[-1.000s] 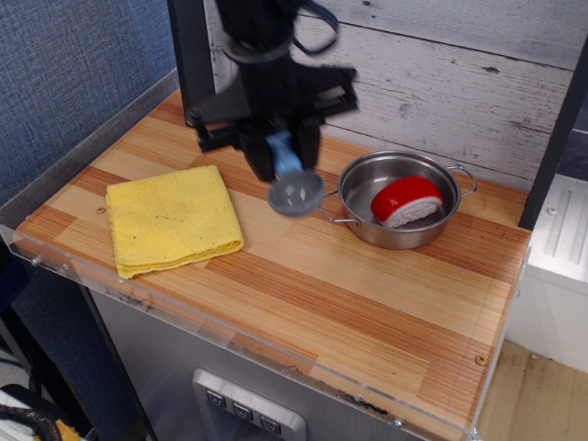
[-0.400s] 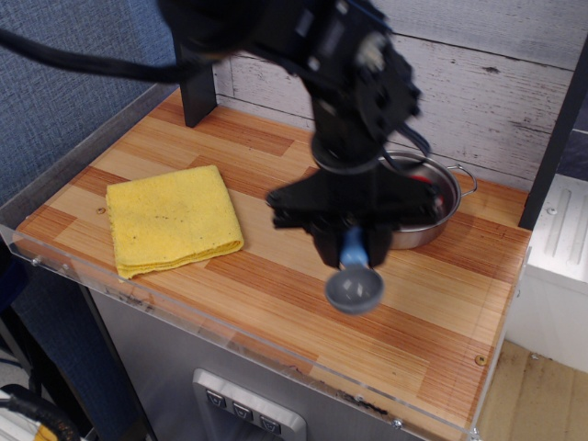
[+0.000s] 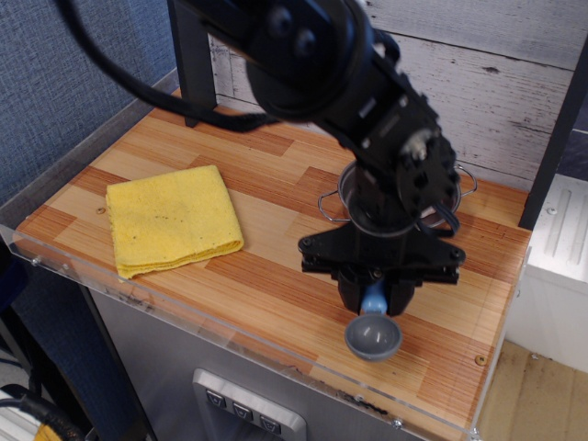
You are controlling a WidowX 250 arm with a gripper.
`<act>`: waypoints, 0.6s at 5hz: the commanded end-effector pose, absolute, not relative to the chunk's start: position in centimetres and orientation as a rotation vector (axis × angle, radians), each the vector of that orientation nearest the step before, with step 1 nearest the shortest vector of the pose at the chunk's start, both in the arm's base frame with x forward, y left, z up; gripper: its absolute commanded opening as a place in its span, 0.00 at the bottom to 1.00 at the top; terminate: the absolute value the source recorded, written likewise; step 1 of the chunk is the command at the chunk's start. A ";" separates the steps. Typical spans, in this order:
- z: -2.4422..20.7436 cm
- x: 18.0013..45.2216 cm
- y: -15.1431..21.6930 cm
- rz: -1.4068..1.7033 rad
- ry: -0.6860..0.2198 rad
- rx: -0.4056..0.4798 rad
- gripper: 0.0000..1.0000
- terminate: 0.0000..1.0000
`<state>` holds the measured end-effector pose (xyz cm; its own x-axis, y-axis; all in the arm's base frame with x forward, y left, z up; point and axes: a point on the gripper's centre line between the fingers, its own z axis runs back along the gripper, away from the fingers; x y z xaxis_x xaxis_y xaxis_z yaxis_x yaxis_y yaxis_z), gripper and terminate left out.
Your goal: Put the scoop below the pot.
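A black robot arm reaches down over the right half of a wooden counter. Its gripper is clenched on the light-blue handle of the scoop, whose round grey bowl hangs forward of the fingers, close over the boards near the front edge, toward the front right corner. Whether the bowl touches the wood cannot be told.

The pot stands behind the arm, near the back right corner, and is mostly hidden; one wire loop handle and a slice of shiny rim show on its left side. A folded yellow cloth lies well apart, near the left edge.

The scoop already sits on the front-edge side of the pot, so the step in hand appears to be setting it down. To do that well, the arm should probably lower straight down until the bowl rests flat, then open the fingers gently. The front edge is near, so any forward drift risks the scoop tipping off. Lifting straight up afterwards should avoid dragging the handle.
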<state>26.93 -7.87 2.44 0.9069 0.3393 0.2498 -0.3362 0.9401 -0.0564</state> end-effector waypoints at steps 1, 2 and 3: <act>0.5 27.8 -7.4 0.292 -0.265 -0.029 0.00 0.00; 0.1 28.1 -7.3 0.258 -0.260 -0.061 0.00 0.00; 0.9 28.3 -6.8 0.259 -0.269 -0.065 1.00 0.00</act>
